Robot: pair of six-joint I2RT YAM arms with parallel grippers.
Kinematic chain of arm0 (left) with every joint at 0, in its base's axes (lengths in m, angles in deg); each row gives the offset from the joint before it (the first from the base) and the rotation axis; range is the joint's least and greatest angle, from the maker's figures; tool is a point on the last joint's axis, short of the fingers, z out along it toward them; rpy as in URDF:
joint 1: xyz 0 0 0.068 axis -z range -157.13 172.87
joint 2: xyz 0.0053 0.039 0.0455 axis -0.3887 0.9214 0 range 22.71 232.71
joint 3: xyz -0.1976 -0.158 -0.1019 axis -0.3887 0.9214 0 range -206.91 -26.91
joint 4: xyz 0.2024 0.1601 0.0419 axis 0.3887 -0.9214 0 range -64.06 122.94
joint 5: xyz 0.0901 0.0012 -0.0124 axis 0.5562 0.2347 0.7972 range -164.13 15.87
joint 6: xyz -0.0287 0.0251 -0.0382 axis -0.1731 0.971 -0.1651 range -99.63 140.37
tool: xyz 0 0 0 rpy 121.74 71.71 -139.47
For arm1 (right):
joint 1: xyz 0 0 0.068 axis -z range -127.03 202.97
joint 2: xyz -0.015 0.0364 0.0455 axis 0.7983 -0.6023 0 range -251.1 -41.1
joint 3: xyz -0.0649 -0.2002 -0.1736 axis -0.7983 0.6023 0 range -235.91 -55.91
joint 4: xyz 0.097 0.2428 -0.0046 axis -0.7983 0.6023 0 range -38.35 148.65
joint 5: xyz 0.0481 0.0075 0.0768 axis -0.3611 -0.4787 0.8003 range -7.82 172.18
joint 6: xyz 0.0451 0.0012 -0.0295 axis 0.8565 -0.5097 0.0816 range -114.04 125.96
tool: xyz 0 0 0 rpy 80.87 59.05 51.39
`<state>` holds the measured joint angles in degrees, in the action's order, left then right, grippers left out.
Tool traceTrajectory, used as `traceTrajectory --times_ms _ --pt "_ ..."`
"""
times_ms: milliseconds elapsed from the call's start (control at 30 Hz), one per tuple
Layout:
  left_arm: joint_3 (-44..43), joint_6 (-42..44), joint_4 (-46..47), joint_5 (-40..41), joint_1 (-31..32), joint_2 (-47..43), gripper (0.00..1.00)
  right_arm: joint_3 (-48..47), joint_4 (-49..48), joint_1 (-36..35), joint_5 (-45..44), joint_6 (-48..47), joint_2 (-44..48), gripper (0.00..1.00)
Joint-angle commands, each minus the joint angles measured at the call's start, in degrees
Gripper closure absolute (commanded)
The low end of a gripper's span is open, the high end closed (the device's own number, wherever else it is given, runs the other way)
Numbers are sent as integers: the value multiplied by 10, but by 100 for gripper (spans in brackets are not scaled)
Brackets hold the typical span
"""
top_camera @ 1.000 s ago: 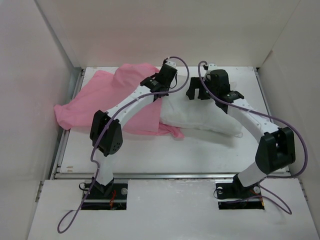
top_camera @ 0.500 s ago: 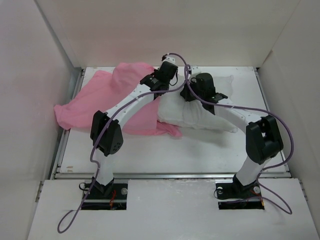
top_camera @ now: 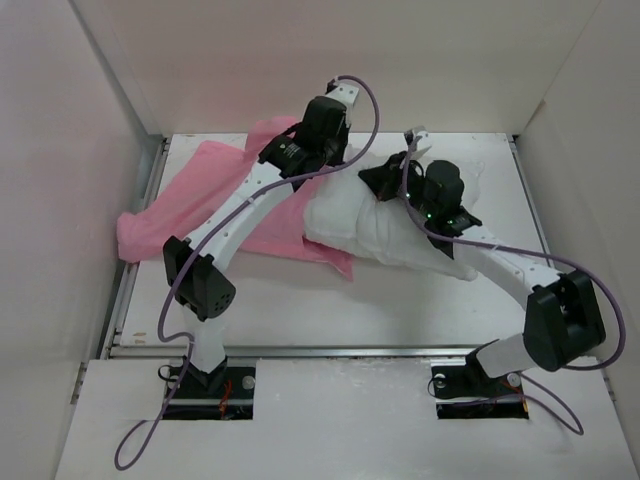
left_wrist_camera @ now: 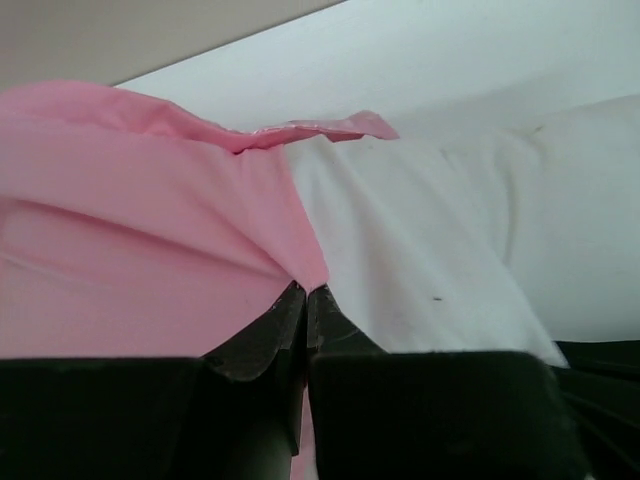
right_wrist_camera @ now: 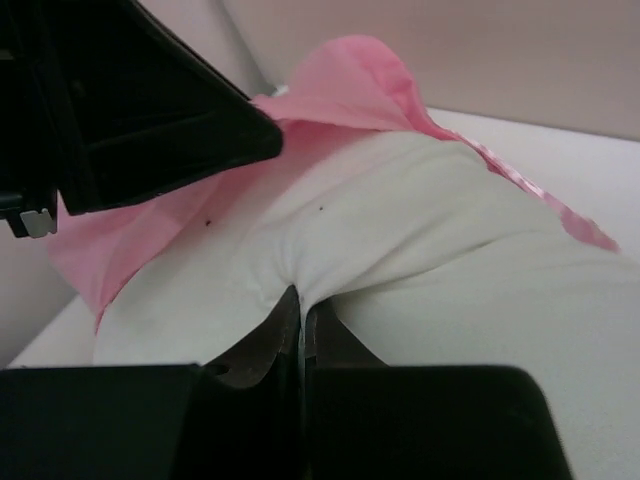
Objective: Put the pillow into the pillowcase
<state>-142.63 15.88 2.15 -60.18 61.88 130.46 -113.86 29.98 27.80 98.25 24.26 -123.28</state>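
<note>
The white pillow (top_camera: 400, 228) lies across the middle and right of the table, its left end at the mouth of the pink pillowcase (top_camera: 205, 185). My left gripper (top_camera: 328, 168) is shut on the pillowcase's upper edge and holds it raised over the pillow's left end. In the left wrist view its tips (left_wrist_camera: 305, 292) pinch pink pillowcase cloth (left_wrist_camera: 130, 250) beside the pillow (left_wrist_camera: 430, 240). My right gripper (top_camera: 377, 180) is shut on a fold of the pillow near that same end. In the right wrist view white pillow cloth (right_wrist_camera: 430, 240) bunches between the right gripper's tips (right_wrist_camera: 302, 296), with the pillowcase (right_wrist_camera: 350, 75) arched beyond.
White enclosure walls stand on three sides of the table (top_camera: 300, 310). A metal rail (top_camera: 128, 290) runs along the left edge. The rest of the pillowcase spreads flat toward the back left corner. The left arm's black wrist (right_wrist_camera: 130, 110) hangs close above the right gripper.
My right gripper was open above the pillow, then shut on it and rose, drawing it left. The left arm rose with the pillowcase edge.
</note>
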Motion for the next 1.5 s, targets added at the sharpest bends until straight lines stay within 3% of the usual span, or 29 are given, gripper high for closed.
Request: traceTrajectory --times_ms 0,133,200,333,400,533,633,667,733,800,867,1000,1167,1233,1267,1467 --pt "-46 -10 53 -126 26 -40 100 20 -270 -44 59 73 -17 100" --pt "-59 -40 27 -181 38 -19 100 13 -348 -81 -65 73 -154 100" --pt "-59 -53 -5 -180 53 -13 100 13 -403 -81 -126 123 -180 100" --pt "35 -93 5 -203 59 -49 100 40 -469 -86 -238 191 -222 100" --pt "79 -99 25 -219 59 -76 100 40 -482 -86 -245 215 -235 100" --pt "139 -111 25 -163 51 -76 100 54 -519 -71 -156 236 -230 100" --pt "162 -123 45 -163 8 -70 100 72 -443 -66 -124 225 -186 81" --pt "168 -131 54 -155 -4 -70 100 72 -415 -48 -94 225 -173 64" --pt "175 -136 75 -140 -26 -70 100 78 -361 -32 -54 203 -137 46" --pt "167 -136 95 -133 -57 -70 100 55 -239 -19 -40 167 -115 33" --pt "151 -130 108 -117 -79 -70 100 19 -83 -14 -60 80 -102 31" --pt "116 -117 108 -104 -99 -57 100 -67 99 3 -60 -81 -102 28" --pt "116 -111 122 -111 -105 -57 100 -179 187 55 18 -150 -115 24" --pt "116 -111 128 -117 -105 -57 100 -222 216 66 53 -169 -154 21" --pt "116 -105 128 -117 -105 -57 100 -275 233 71 92 -179 -173 10" --pt "105 -104 122 -111 -105 -57 100 -500 412 72 256 -254 -371 5"
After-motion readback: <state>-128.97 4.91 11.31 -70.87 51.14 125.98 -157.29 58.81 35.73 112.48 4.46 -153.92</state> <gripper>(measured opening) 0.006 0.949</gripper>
